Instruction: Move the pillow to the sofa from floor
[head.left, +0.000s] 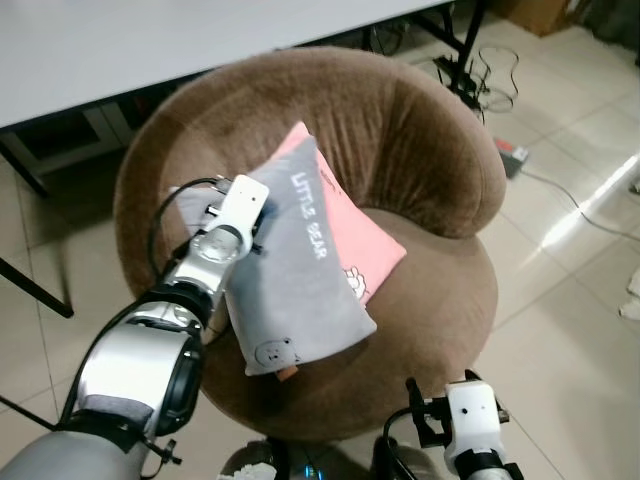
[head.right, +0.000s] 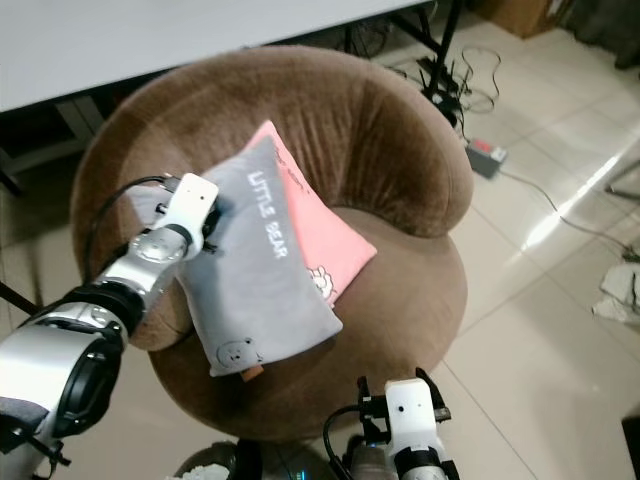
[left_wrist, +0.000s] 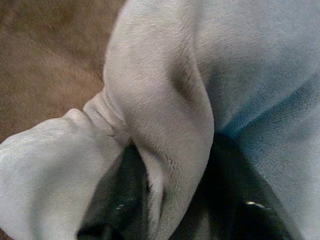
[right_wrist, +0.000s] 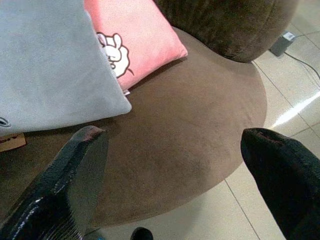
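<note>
I saw a grey pillow (head.left: 300, 290) with white "LITTLE BEAR" lettering and a small bear drawing, over a pink pillow (head.left: 365, 250) printed with a white rabbit. The sofa (head.left: 440, 290) was brown, the floor (head.left: 580, 330) pale beige tile.

- The left arm reaches forward and up, its silver forearm angled toward the chair's left side.
- The left gripper (left_wrist: 165, 200) is clamped on a fold of the grey pillow (head.left: 300, 270); cloth bulges between its black fingers (left_wrist: 117, 200) and hides the tips, so the exact grip is hard to read.
- The right arm is held low and close to the body, wrist up.
- The right gripper (right_wrist: 175, 165) has its two fingers (right_wrist: 75, 180) spread wide apart, with nothing between them.
</note>
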